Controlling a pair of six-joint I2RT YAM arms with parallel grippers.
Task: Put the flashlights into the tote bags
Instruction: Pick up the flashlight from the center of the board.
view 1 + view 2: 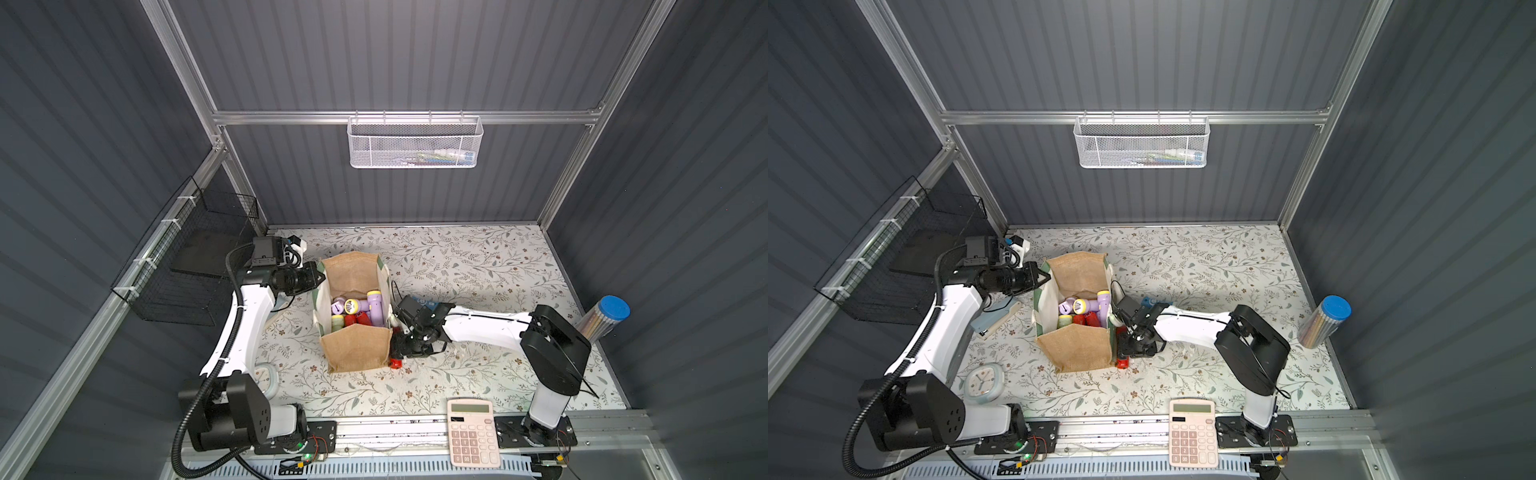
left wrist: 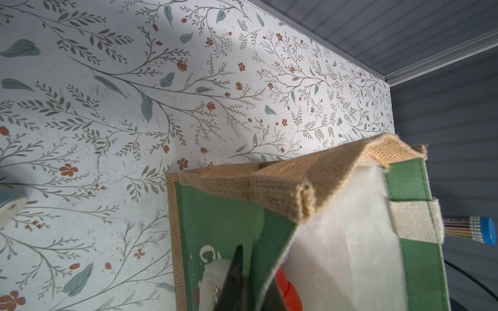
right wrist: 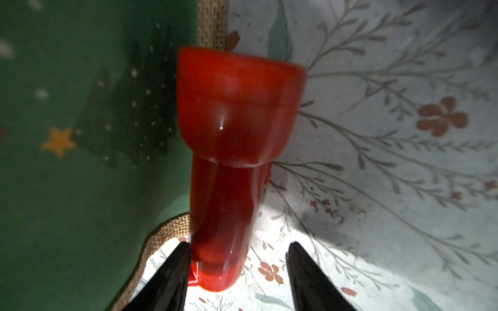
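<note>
Trainer: Tote bag (image 1: pixel 357 349) first. Where does it stand?

Trainee: Upright on the left half of the table (image 1: pixel 478 270), mouth open. The left gripper (image 1: pixel 321 277) is clamped on its side-panel rim, which holds the mouth wide.

Trainer: And the right gripper (image 3: pixel 239 243)?

Trainee: Low beside the bag's other side, jaws partly apart, astride the tail of a red flashlight (image 3: pixel 237 121). One finger touches the barrel and the other stands clear. Nothing is gripped yet.

Trainer: Where does that one lie?

Trainee: On the table, pressed along the bag's green panel. Several flashlights (image 1: pixel 353 307) already sit inside.

Trainer: Then close squarely on the barrel, I'd say, not the flared head. Mind the bag-side finger, since it could snag the jute edge. Lift straight up, clear the rim, then release over the mouth.
</note>
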